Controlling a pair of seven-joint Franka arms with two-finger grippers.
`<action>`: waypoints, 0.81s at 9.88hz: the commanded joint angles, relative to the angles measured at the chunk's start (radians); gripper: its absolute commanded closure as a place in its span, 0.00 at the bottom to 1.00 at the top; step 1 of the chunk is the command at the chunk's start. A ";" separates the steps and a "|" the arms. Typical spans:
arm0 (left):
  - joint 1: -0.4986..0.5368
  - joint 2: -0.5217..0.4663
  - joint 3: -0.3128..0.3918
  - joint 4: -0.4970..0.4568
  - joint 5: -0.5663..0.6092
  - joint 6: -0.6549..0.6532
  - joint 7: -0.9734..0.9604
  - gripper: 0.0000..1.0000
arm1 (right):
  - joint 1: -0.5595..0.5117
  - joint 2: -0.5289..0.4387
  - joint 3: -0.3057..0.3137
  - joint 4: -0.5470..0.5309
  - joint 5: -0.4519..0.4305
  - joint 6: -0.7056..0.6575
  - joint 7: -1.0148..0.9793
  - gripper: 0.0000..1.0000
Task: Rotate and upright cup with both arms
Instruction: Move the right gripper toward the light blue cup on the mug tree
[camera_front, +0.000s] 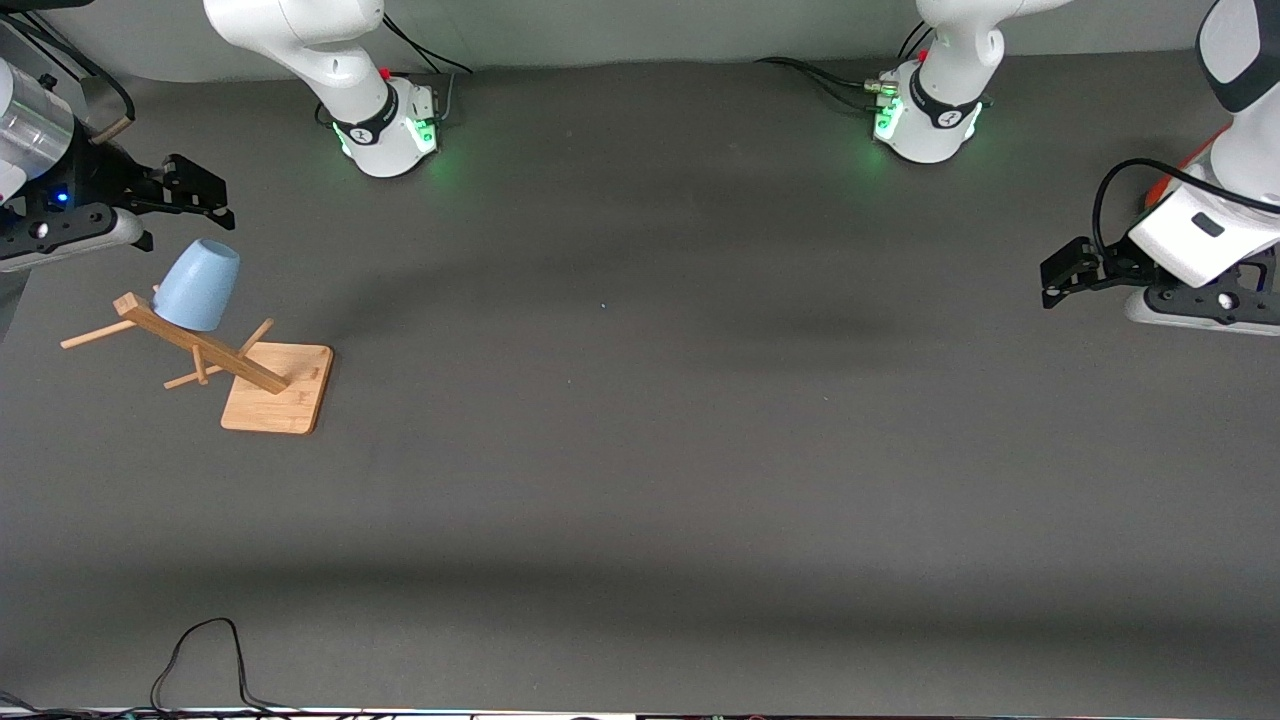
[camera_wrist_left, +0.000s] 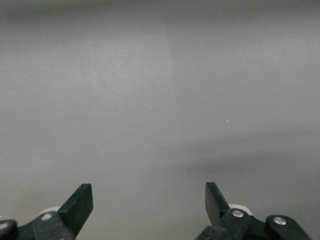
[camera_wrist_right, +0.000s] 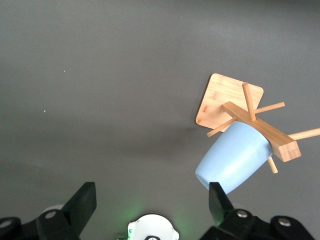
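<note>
The small light-blue tapered plastic cup (camera_front: 199, 285) hangs upside down on a wooden peg rack (camera_front: 262, 375), upper left of the frame. The right tool (camera_front: 190, 192), wide open and empty beside it, could tip the rack if it pulls sideways. The left tool (camera_front: 1062, 272) waits open and empty.

1. Table (camera_front: 640, 450): dark grey matte surface.
2. Wooden rack (camera_front: 275, 390): flat square base on the table toward the right arm's end.
3. Black cable (camera_front: 200, 660): looped on the table at the edge nearest the front camera.

Your cup (camera_front: 200, 285) (camera_wrist_right: 233, 157) is small, light blue, plain and handleless, tapering from a wider rim. It hangs upside down and tilted on a peg of the wooden rack (camera_front: 190, 343), seemingly touching the post, at the right arm's end of the table.
</note>
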 joint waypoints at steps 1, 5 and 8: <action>0.001 0.004 0.001 0.012 0.004 -0.014 -0.012 0.00 | 0.002 -0.025 0.000 -0.012 -0.012 0.000 0.063 0.00; 0.001 0.009 0.002 0.021 0.006 0.001 -0.012 0.00 | 0.001 -0.002 0.000 0.013 -0.010 -0.037 0.068 0.00; 0.010 -0.002 0.001 0.022 -0.002 0.000 -0.011 0.00 | -0.001 0.040 0.001 0.056 -0.012 -0.089 0.068 0.00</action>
